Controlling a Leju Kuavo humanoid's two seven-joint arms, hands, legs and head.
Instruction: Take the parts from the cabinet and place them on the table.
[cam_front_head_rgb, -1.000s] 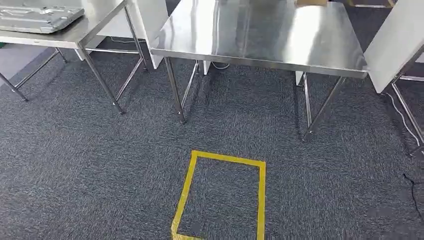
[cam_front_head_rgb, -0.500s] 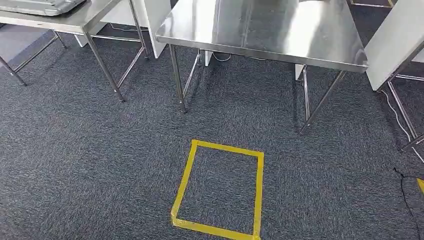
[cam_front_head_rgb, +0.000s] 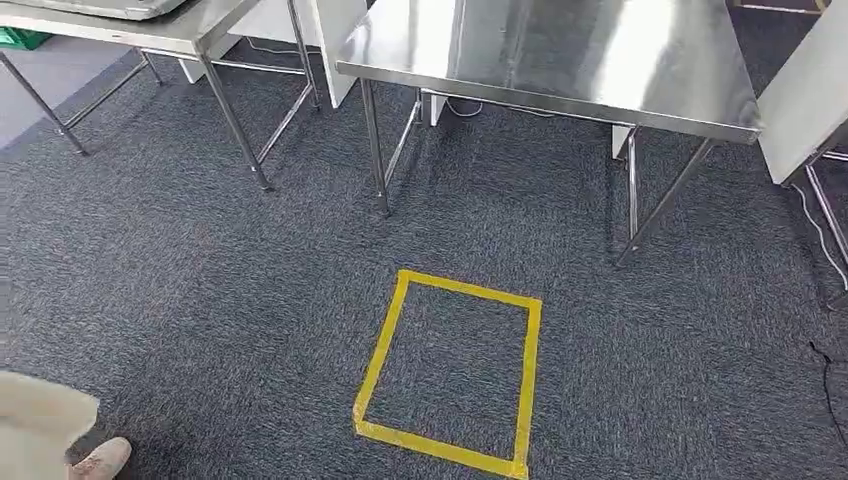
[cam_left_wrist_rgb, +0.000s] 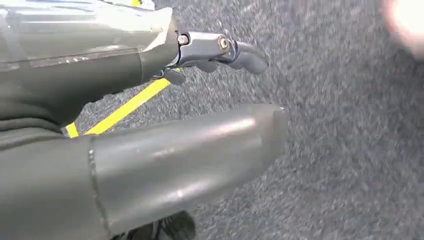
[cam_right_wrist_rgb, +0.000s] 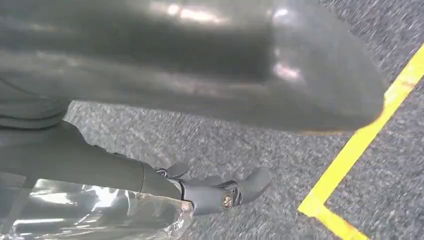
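Carpet (cam_front_head_rgb: 200, 300), dark grey, covers the floor in the head view, with a yellow tape rectangle (cam_front_head_rgb: 450, 372) marked on it in front of a steel table (cam_front_head_rgb: 560, 60) whose far edge is cut off by the frame. A second steel table (cam_front_head_rgb: 150, 25) stands to the left, carrying a grey part (cam_front_head_rgb: 110, 6) cropped to a sliver. A person's shoe and trouser leg (cam_front_head_rgb: 60, 440) enter at the lower left corner. In the left wrist view, the left hand (cam_left_wrist_rgb: 165, 120) hangs over the carpet, thumb and fingers apart and holding nothing, with yellow tape behind it and a blurred pale shape at the corner. In the right wrist view, the right hand (cam_right_wrist_rgb: 210, 125) likewise hangs with its fingers spread and empty, near a tape corner (cam_right_wrist_rgb: 320, 207).
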